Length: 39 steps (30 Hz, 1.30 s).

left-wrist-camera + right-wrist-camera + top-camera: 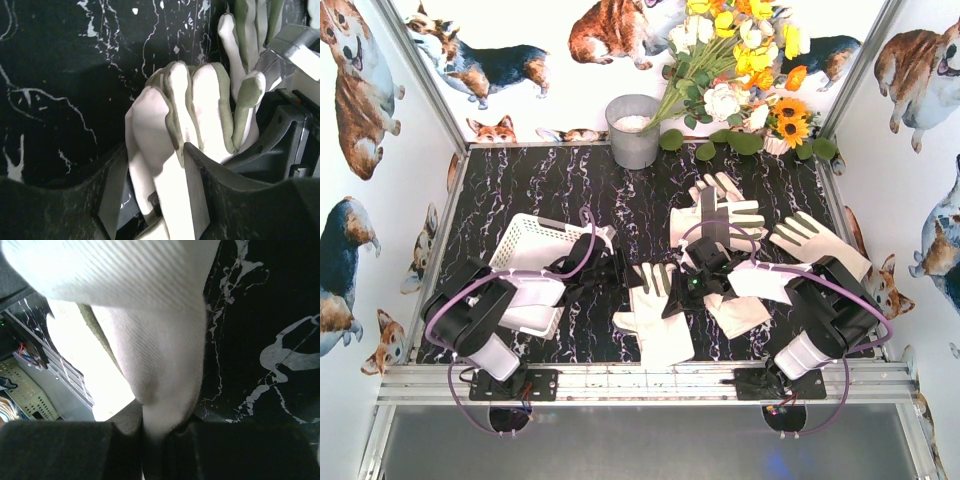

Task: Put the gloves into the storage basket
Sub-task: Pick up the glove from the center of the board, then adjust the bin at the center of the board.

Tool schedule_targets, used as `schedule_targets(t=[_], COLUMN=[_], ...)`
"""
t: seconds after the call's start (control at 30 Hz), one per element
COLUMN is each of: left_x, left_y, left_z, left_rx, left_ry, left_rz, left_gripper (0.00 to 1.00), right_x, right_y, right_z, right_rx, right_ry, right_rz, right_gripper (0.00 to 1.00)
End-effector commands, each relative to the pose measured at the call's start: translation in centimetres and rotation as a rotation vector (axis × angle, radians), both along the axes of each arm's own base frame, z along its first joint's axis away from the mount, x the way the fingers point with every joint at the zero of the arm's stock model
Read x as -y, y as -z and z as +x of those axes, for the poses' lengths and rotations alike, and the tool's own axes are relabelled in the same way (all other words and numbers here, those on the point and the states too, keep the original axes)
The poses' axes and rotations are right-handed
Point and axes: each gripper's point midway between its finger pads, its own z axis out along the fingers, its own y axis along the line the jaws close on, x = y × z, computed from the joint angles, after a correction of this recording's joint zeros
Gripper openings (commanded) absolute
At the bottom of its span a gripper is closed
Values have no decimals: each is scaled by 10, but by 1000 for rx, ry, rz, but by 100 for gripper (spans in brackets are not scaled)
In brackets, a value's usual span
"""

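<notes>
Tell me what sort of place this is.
Likely a staged robot test booth: corgi-print walls, an aluminium frame rail at the near edge, and a marble-pattern table dressed with flowers.

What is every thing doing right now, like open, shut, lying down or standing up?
left gripper, jaws either side of the centre glove; grip unclear
right gripper, shut on a white glove
other gloves, lying flat on the table
storage basket, upright, inside partly hidden by the left arm
grey bucket, upright

Black marbled table: gloves, basket, bucket.
</notes>
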Motion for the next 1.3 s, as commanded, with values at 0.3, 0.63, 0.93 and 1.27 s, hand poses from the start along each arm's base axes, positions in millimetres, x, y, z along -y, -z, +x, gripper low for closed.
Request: schedule_targets(t=[0.3,0.63,0.93,1.27], left_x=[3,-4,-45,-168], left_y=[19,-61,-125,-169], left_z=[-11,-1,7,15], left_rx=[-39,82,147,176], left_ry=[-1,-21,-77,-273], left_rz=[-44,10,128,576], left_gripper=[6,0,0,0], right_x=[-2,-8,-56,-143], right_y=[-13,-89,-163,-200], right_z=[10,27,45,57], right_rx=[62,105,194,260], right_ry=[23,162,285,377], right_rz=[15,70,254,310], right_gripper=[0,0,0,0])
